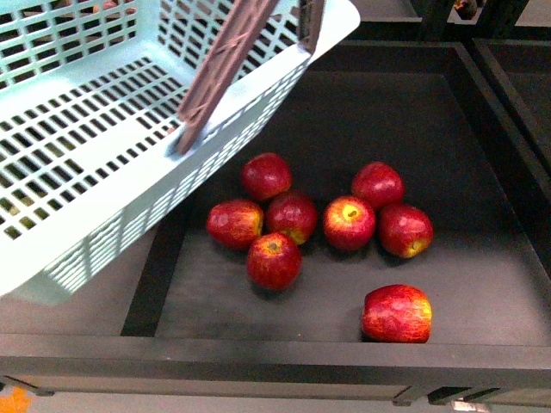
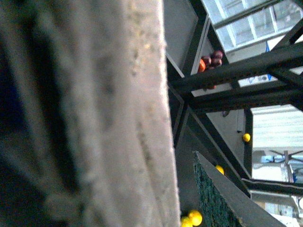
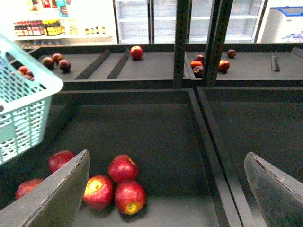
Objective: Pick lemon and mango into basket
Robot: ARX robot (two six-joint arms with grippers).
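The light aqua basket [image 1: 95,163] hangs tilted at the upper left of the front view, its brown handle [image 1: 225,69] slanting across it. A corner of the basket [image 3: 23,109] also shows in the right wrist view. My left gripper [image 2: 182,189] is shut on the basket; a blurred pale surface fills most of that view beside one dark textured finger [image 2: 222,198]. Small yellow fruits [image 2: 191,218] lie far off, too small to tell lemon from mango. My right gripper [image 3: 165,189] stands open above a bin of apples, nothing between its fingers. Neither gripper shows in the front view.
Several red apples [image 1: 293,215] lie in a black bin with a raised front wall [image 1: 275,353]. A divider [image 3: 208,142] separates it from the bin to the right. Dark posts [image 3: 182,42] and further shelves with apples [image 3: 136,52] stand behind.
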